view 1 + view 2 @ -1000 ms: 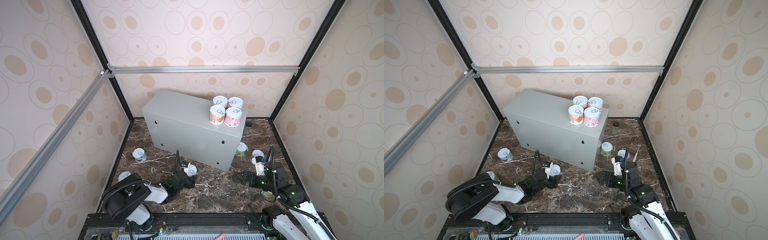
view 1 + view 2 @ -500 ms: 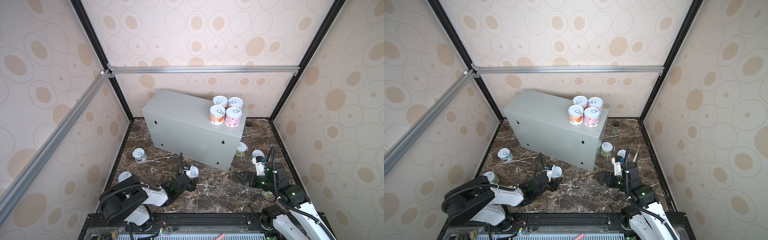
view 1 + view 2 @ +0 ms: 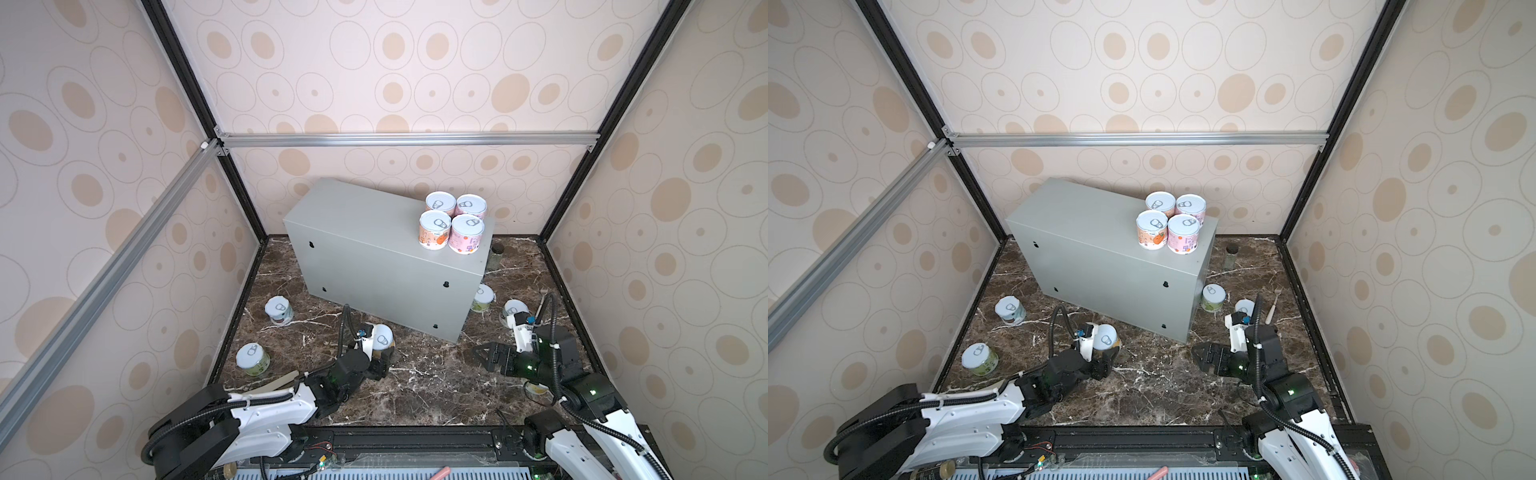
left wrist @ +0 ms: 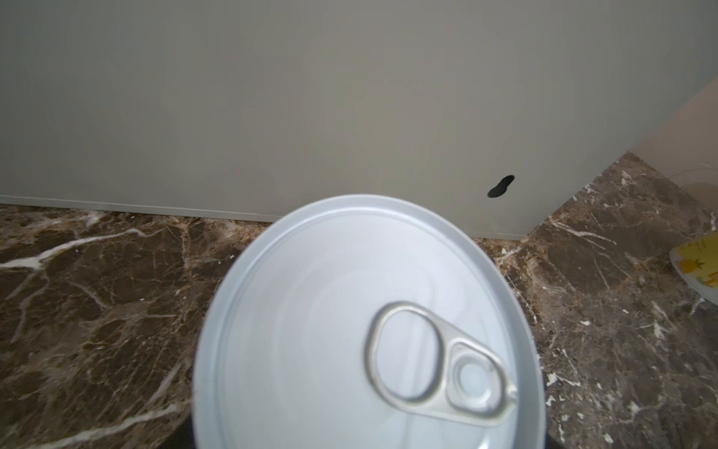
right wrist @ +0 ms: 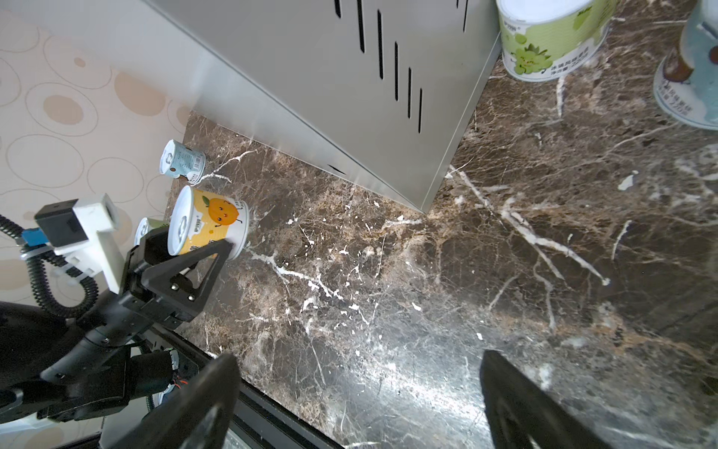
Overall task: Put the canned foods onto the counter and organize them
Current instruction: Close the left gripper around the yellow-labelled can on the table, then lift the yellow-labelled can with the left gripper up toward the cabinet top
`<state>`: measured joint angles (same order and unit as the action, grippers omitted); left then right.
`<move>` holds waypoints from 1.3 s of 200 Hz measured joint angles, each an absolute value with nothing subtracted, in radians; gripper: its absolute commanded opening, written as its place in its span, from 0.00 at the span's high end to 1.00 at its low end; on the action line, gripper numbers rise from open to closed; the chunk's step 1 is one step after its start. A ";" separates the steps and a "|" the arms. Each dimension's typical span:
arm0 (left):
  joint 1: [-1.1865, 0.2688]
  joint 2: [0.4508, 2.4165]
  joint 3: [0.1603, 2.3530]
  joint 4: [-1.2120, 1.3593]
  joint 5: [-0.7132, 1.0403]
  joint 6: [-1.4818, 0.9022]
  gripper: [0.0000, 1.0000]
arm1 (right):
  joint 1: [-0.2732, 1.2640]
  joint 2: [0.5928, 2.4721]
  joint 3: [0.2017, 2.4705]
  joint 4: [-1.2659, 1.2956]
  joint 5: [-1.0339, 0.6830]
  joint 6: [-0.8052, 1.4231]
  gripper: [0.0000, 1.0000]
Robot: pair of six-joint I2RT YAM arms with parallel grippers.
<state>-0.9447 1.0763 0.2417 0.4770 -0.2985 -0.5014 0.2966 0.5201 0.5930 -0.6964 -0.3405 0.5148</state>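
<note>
The counter (image 3: pixel 365 249) is a pale grey metal box standing at the back of the floor. Several canned foods (image 3: pixel 451 224) stand grouped on its right end. Held up off the floor in front of it is an orange-labelled can (image 3: pixel 382 340), whose lid fills the left wrist view (image 4: pixel 365 330). My left gripper (image 3: pixel 380 357) is shut on this can, one finger (image 5: pixel 202 256) along each side of it. My right gripper (image 3: pixel 484 357) hovers open over bare floor near the counter's right corner, with nothing between its fingers (image 5: pixel 516 392).
Loose cans stand on the marble floor: a pale teal one (image 3: pixel 278 309) and a green one (image 3: pixel 252 359) on the left, and a green one (image 3: pixel 483 297) and a pale one (image 3: pixel 514 311) on the right. A glass jar (image 3: pixel 496 253) and a fork (image 3: pixel 542 297) are at the far right.
My left gripper's jaws have closed in on the orange-labelled can and the left arm has lifted it a little. The right arm has not moved.
</note>
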 measured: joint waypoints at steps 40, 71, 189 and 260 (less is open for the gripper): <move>-0.945 0.904 0.299 0.334 -0.318 -0.500 0.36 | 0.297 0.517 0.622 -0.715 -0.340 0.511 0.01; -0.945 0.803 0.360 0.212 -0.340 -0.484 0.36 | 0.297 0.500 0.661 -0.733 -0.340 0.508 0.01; -0.945 0.794 0.794 -0.117 -0.435 -0.348 0.36 | 0.297 0.495 0.764 -0.797 -0.342 0.481 0.01; -0.945 0.818 1.004 -0.284 -0.468 -0.278 0.34 | 0.297 0.518 0.858 -0.801 -0.336 0.450 0.01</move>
